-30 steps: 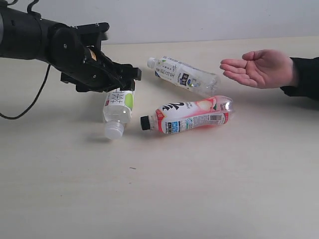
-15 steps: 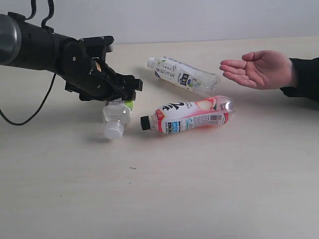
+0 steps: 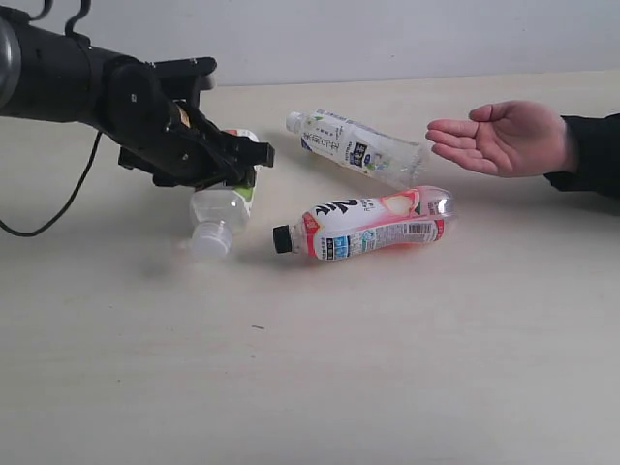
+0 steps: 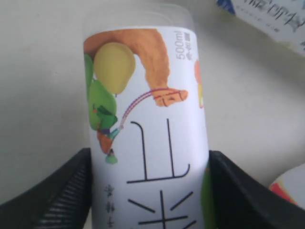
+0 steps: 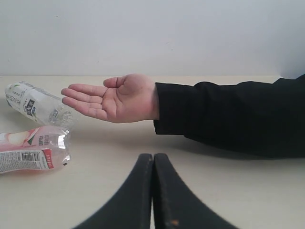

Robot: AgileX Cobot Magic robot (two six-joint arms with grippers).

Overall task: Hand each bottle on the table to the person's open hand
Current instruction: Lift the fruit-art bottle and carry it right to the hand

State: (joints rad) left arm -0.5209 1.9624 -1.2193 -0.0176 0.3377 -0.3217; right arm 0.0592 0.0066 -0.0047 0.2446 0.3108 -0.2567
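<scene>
My left gripper point(image 3: 237, 165) is shut on the body of a white-green labelled bottle point(image 3: 221, 208), whose white cap points toward the front of the table point(image 3: 387, 368). In the left wrist view both black fingers point(image 4: 62, 191) press the sides of this bottle point(image 4: 143, 95). A white-blue labelled bottle point(image 3: 356, 145) and a pink-red bottle with a black cap point(image 3: 373, 225) lie on their sides mid-table. The person's open hand point(image 3: 504, 136) waits palm up at the right. My right gripper point(image 5: 153, 157) is shut and empty, well above the table, facing the hand point(image 5: 114, 98).
A dark sleeve point(image 3: 591, 150) reaches in from the right edge. A black cable point(image 3: 58, 203) hangs from my left arm over the table's left part. A pale wall point(image 3: 387, 39) runs behind the table's far edge.
My left gripper's jaws closed in on the white-green bottle. The bottle's cap end shifted left and looks blurred with motion. The hand and the other two bottles stayed put.
</scene>
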